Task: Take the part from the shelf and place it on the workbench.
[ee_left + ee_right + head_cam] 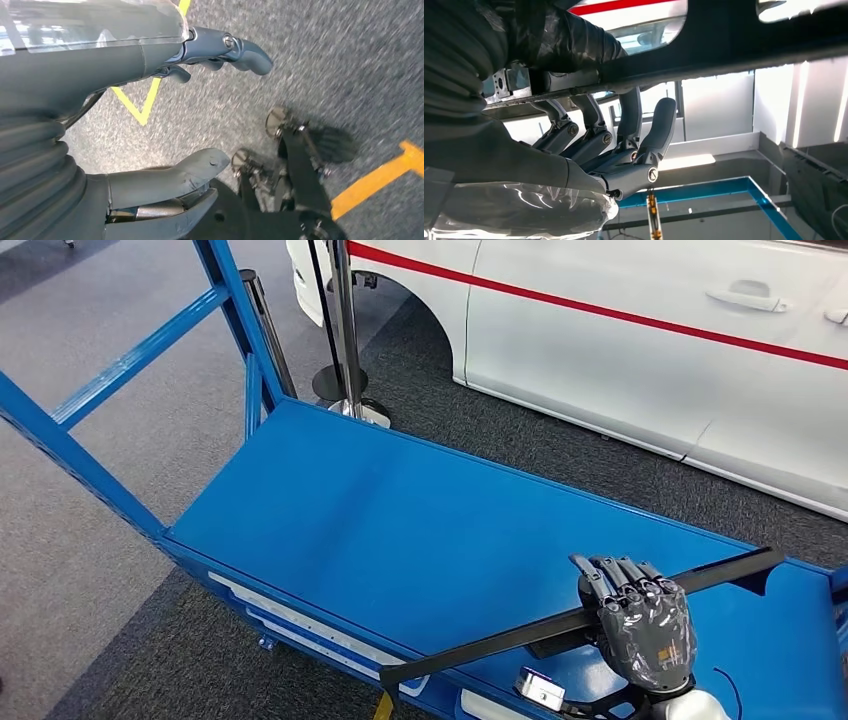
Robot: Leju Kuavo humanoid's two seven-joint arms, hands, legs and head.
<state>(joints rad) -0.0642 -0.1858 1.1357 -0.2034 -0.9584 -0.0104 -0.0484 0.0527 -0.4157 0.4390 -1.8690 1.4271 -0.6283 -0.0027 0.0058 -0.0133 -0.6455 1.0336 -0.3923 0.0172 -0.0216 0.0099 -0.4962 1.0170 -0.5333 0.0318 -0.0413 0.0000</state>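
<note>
The part (480,645) is a long black bar lying slantwise over the right end of the blue bench top (400,530), its near end past the front edge. My right hand (640,625) grips it near the middle, fingers curled over the bar. In the right wrist view the fingers (624,145) wrap around the dark bar (744,45). Whether the bar rests on the blue surface or hangs just above it I cannot tell. My left hand (75,65) hangs over the grey floor, fingers apart and holding nothing.
Blue frame uprights (130,360) rise at the bench's left end. Behind it stand stanchion posts (345,340) on round bases and a white car (650,340) with a red stripe. Grey carpet lies around, with yellow lines (380,175) on the floor.
</note>
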